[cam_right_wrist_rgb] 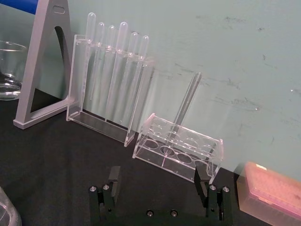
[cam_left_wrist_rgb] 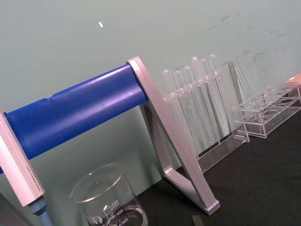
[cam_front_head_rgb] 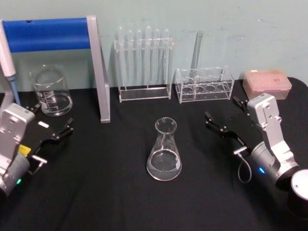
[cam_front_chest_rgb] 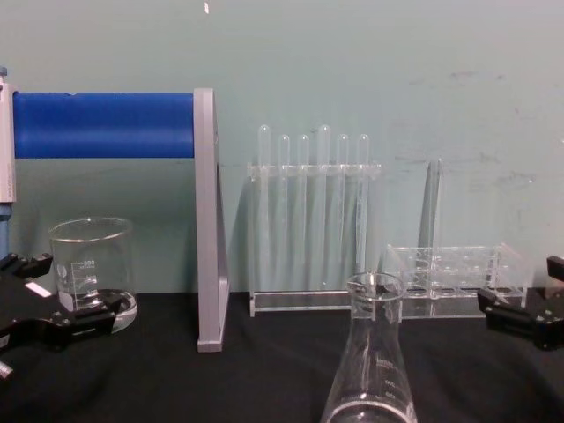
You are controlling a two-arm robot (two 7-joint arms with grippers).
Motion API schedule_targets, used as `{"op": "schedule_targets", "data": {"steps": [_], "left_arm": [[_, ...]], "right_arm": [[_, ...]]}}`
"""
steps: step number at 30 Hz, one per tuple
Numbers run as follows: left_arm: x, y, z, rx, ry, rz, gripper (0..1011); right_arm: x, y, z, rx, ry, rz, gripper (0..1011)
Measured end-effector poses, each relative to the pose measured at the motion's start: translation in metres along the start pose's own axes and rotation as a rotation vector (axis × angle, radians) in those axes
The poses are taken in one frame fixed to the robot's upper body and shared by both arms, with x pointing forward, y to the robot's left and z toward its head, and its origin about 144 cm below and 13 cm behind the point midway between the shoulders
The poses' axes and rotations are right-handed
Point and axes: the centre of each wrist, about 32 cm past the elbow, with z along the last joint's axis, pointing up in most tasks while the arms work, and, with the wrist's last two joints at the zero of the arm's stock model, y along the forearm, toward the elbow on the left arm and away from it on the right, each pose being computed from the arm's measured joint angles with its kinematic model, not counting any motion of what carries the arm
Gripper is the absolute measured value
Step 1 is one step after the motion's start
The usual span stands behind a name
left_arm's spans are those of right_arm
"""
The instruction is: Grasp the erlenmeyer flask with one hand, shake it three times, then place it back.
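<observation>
The erlenmeyer flask (cam_front_head_rgb: 164,151) stood upright on the black table (cam_front_head_rgb: 106,192), near its middle, between the two arms and touched by neither; a shallow layer of clear liquid lay in its wide base. In the chest view its neck and flared rim (cam_front_chest_rgb: 374,352) rose in the foreground, in front of the racks. The right tool (cam_front_head_rgb: 226,118) hovered to the right of the flask, well apart from it, with its two black fingers spread wide and nothing between them; the right wrist view showed the same tool (cam_right_wrist_rgb: 159,181) with its fingers set far apart over the dark cloth. The left tool (cam_front_head_rgb: 54,124) sat at the left side of the table, just in front of the glass beaker (cam_front_head_rgb: 50,90), also spread and holding nothing; from the chest view its fingers (cam_front_chest_rgb: 84,319) reached in at the left edge, low beside the beaker. Behind the flask, along the pale green wall, a clear rack of test tubes (cam_front_head_rgb: 143,62) stood upright, and to its right a lower clear rack (cam_front_head_rgb: 204,85) carried a single tube (cam_front_head_rgb: 196,50) leaning slightly. A pink box (cam_front_head_rgb: 267,83) lay at the far right of the table behind the right arm. At the left, a stand with a blue bar (cam_front_head_rgb: 48,33) and a grey upright leg (cam_front_head_rgb: 100,72) stood between the beaker and the test-tube rack.
</observation>
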Motion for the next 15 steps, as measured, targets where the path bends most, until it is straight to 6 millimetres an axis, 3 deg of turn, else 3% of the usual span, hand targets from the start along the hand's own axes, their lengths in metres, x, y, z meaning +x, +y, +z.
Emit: {"op": "schedule_targets", "data": {"steps": [15], "left_arm": [[0.0000,0.0000,0.0000,0.000,0.000,0.000,1001]], "right_arm": [[0.0006,-0.0002,0.0008,0.002,0.005,0.001,1000]]}}
